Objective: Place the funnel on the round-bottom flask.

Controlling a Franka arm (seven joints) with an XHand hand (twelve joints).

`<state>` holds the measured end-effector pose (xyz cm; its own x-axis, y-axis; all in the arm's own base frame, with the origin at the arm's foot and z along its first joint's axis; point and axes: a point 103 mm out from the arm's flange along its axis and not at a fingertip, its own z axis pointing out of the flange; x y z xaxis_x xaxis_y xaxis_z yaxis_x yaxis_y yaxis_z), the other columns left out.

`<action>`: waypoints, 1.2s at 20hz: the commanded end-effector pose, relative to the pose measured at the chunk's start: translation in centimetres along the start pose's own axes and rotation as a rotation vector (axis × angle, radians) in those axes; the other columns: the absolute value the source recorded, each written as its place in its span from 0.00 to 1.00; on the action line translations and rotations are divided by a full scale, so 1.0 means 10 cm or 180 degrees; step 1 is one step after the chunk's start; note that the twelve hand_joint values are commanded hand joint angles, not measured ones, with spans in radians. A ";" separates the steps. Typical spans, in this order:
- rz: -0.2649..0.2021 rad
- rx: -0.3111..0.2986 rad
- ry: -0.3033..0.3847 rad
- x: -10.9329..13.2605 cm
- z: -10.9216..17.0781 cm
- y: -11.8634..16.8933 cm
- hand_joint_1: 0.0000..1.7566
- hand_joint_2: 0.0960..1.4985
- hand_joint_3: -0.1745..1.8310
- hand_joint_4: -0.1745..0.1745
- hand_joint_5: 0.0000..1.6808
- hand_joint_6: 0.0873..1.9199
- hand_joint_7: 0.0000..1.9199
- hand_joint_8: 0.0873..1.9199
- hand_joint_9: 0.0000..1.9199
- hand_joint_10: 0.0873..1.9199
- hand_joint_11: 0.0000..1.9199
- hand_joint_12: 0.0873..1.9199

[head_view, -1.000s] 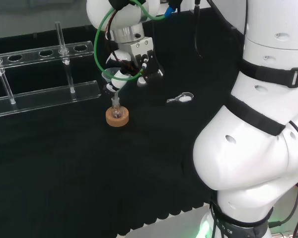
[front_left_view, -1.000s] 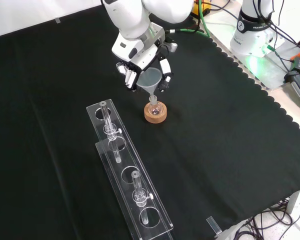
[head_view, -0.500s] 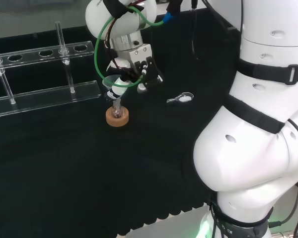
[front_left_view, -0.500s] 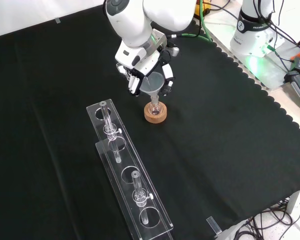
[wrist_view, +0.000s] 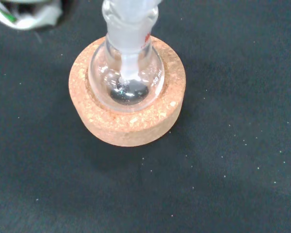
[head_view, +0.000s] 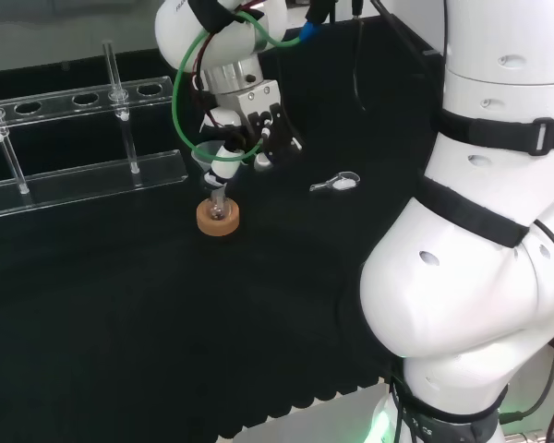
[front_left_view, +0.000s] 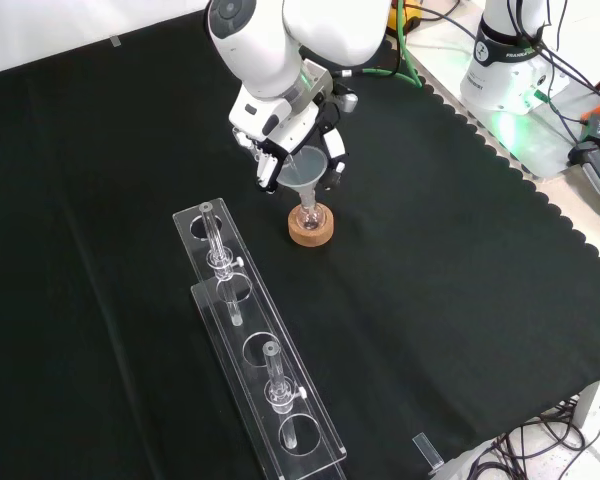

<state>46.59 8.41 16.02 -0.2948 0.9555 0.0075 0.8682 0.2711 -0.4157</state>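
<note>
Funnel [front_left_view: 305, 171] stem inside flask [wrist_view: 126, 77] neck, hand [front_left_view: 285, 135] fingers curled round its half-hidden cone

In the front view, bare cloth [front_left_view: 450, 250] lies right of the flask [front_left_view: 310, 214]; racks [front_left_view: 250, 340] crowd its left.

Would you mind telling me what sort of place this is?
Probably a chemistry lab bench: a round-bottom flask on a cork ring, a clear tube rack, and a funnel.
</note>
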 end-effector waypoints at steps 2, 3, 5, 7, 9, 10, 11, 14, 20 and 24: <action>-0.0001 0.0060 -0.0014 -0.03 -0.14 -0.08 0.43 0.26 0.49 0.00 0.13 0.20 0.21 0.52 0.45 0.32 0.66 0.41; 0.0003 0.0048 -0.0027 -0.02 -0.17 -0.10 0.41 0.26 0.49 0.00 0.12 0.14 0.17 0.49 0.40 0.33 0.59 0.47; 0.0008 -0.0010 -0.0043 -0.01 -0.32 -0.19 0.38 0.25 0.47 0.00 0.11 0.06 0.10 0.45 0.30 0.35 0.47 0.57; 0.0002 -0.0066 -0.0024 -0.03 -0.43 -0.27 0.37 0.26 0.45 0.00 0.09 0.00 0.04 0.42 0.21 0.38 0.39 0.63; -0.0041 -0.0109 0.0008 -0.07 -0.47 -0.31 0.36 0.26 0.44 0.00 0.08 0.00 0.01 0.40 0.17 0.40 0.35 0.66; -0.0061 -0.0120 0.0020 -0.09 -0.47 -0.33 0.36 0.27 0.43 0.00 0.08 0.00 0.00 0.39 0.16 0.41 0.33 0.67; -0.0069 -0.0119 0.0004 -0.09 -0.47 -0.35 0.36 0.27 0.43 0.00 0.07 0.00 0.00 0.38 0.15 0.42 0.32 0.67; -0.0090 -0.0164 -0.0009 -0.09 -0.52 -0.41 0.35 0.27 0.43 0.00 0.07 0.00 0.00 0.35 0.14 0.42 0.31 0.68; -0.0311 -0.0302 0.0511 -0.25 -1.05 -0.85 0.31 0.29 0.36 0.00 0.04 0.00 0.00 0.27 0.06 0.45 0.22 0.73; -0.0531 -0.0510 0.0804 -0.38 -1.37 -1.19 0.30 0.31 0.33 0.00 0.03 0.00 0.00 0.24 0.04 0.46 0.19 0.75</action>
<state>44.29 5.23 28.69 -0.3397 0.9257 0.1663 0.8722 0.3762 -0.3126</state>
